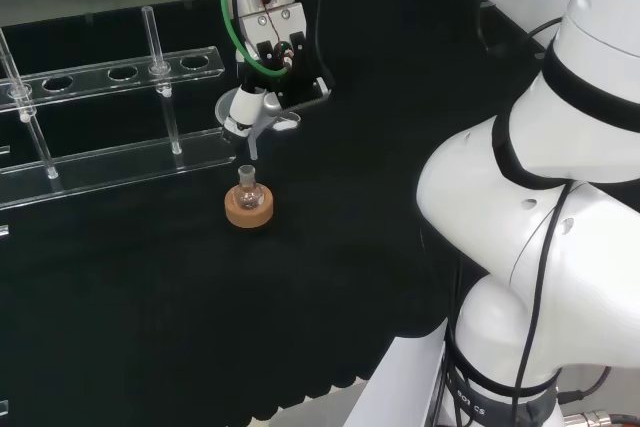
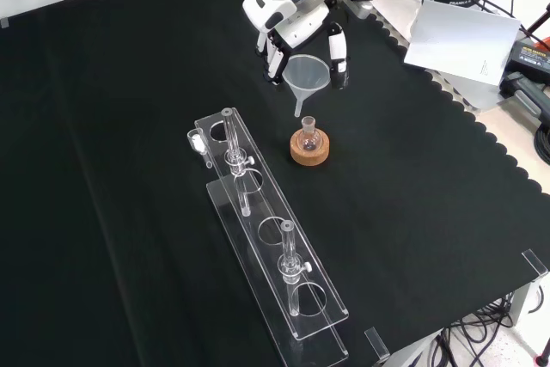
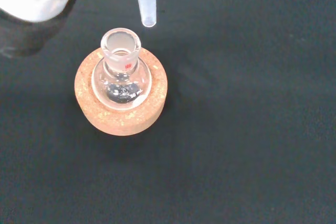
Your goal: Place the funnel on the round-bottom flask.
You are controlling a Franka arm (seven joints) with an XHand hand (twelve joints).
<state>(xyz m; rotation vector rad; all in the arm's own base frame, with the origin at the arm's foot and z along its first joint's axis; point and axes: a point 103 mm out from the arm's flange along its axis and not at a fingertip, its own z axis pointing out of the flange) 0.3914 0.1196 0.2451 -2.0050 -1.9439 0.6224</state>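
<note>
A small clear round-bottom flask (image 2: 308, 136) stands upright in a cork ring stand (image 2: 309, 149) near the middle of the cloth. My hand (image 2: 296, 27) is shut on a clear funnel (image 2: 307, 76), holding it by the rim, stem down. In the head view the funnel (image 1: 247, 117) hangs just above the flask (image 1: 247, 188), its stem tip a little short of the neck. In the wrist view the stem (image 3: 147, 8) ends close beside the open flask mouth (image 3: 121, 42), slightly off its centre, above the cork ring (image 3: 121, 109).
A long clear plastic rack (image 2: 275, 242) holding upright glass tubes lies left of the flask in the front view; in the head view the rack (image 1: 110, 117) stands behind it. The arm's white links (image 1: 540, 207) rise at the head view's right.
</note>
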